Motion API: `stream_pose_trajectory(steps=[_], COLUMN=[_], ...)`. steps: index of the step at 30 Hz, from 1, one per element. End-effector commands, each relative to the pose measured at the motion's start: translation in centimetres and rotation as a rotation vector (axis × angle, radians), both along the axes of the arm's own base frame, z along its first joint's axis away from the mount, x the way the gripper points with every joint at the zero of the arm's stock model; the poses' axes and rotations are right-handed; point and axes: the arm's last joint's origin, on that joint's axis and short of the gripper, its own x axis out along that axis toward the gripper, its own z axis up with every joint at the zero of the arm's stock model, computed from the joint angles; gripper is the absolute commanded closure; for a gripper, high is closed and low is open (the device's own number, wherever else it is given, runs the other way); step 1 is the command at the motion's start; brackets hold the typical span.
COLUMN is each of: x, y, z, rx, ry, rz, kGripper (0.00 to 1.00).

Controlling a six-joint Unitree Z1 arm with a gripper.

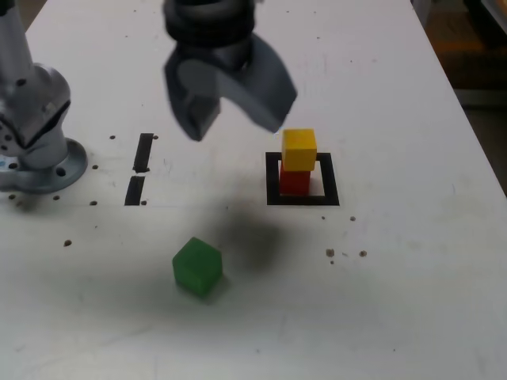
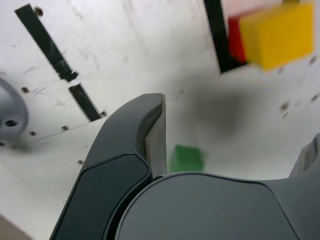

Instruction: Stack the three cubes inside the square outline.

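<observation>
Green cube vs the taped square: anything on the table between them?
Nothing. In the exterior view the table between the green cube and the square outline is bare, carrying only the arm's shadow.

I see gripper (image 1: 235, 119): dark grey matte plastic, two broad curved fingers (image 2: 125, 165), lighter grey inner pad. Arm base (image 1: 36, 127): silver-grey metal, round flange with bolt holes.

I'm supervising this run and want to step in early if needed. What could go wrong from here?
1. The green cube lies turned at an angle to the table edges, so the open tool may close on its corners and knock it away.
2. The yellow cube already sits slightly off-centre on the red cube inside the square outline; placing a third could topple the stack.
</observation>
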Motion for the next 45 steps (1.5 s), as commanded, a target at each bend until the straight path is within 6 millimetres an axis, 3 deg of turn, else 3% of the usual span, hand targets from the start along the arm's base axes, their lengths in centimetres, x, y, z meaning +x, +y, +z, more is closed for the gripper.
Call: stream_pose_trajectory(steps=[1, 8, 12, 26, 38, 45], x=[-1.0, -3.6, -3.9, -2.1, -1.0, -0.8], y=[-0.7, -3.1, -4.4, -8.6, -10.3, -10.8], z=[-0.3, -2.4, -3.6, -7.8, -10.1, -11.2], rx=[-0.001, 0.006, -0.005, -0.06, -0.1, -0.115], ry=[0.02, 0.099, 0.109, 0.125, 0.165, 0.203], rz=[-0.043, -0.143, -0.177, -0.246, -0.263, -0.259], kGripper=[0.0, 0.01, 0.0, 0.01, 0.05, 0.15])
